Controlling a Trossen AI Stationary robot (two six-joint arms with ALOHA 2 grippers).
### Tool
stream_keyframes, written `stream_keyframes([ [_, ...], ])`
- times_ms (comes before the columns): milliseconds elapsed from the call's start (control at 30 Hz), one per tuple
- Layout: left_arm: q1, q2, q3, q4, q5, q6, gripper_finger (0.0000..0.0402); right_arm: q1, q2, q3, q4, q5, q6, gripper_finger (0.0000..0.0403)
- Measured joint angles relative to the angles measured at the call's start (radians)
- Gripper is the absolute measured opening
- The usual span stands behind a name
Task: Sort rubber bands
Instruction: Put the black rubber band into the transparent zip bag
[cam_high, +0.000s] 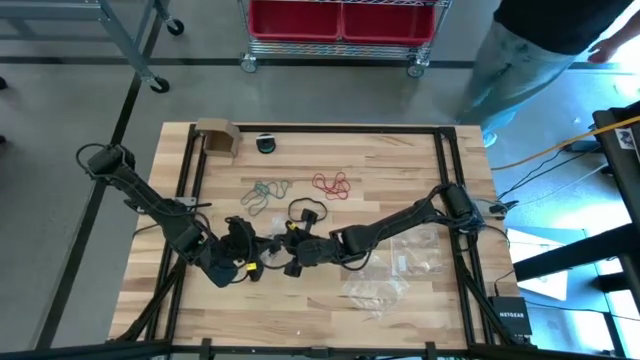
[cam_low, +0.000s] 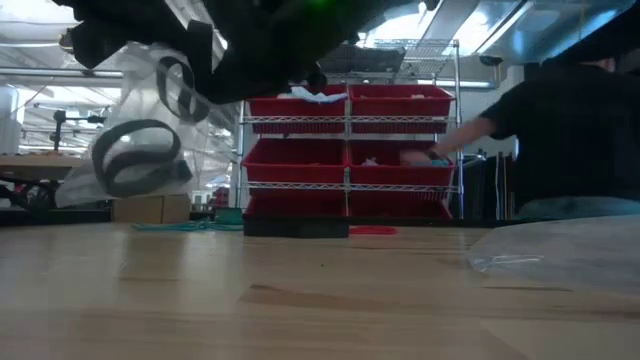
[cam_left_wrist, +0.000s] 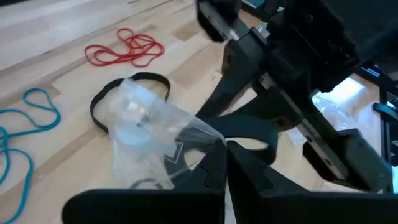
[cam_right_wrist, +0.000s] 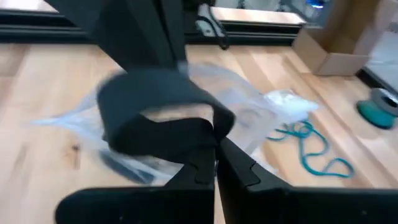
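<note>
Both jaws closed mid-worktop (cam_high: 400, 150): left gripper (cam_left_wrist: 225, 152) pinches a clear bag (cam_left_wrist: 146, 134), right gripper (cam_right_wrist: 216, 149) grips a black rubber band (cam_right_wrist: 158, 118) against that bag, seemingly. Red bands (cam_high: 331, 184) and teal bands (cam_high: 262, 191) lie loose beyond them, well apart from either jaws.

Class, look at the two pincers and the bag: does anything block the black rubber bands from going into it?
Nothing visible does. The left pincer is shut on the clear zip bag, the right on a black rubber band, both held above the table. Black rubber bands are already at the bag, though whether inside or against it is unclear.
</note>
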Motion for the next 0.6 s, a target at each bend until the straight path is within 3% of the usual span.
stream_keyframes([
  [233, 0.001, 0.000, 0.000, -0.035, -0.028, -0.020, 0.0000, -0.005, 0.006, 0.001, -0.032, -0.099, -0.033, 0.0001],
  [600, 0.012, 0.000, 0.000, -0.092, -0.032, -0.068, 0.0000, -0.043, 0.018, 0.002, -0.097, -0.140, 0.018, 0.0001],
])
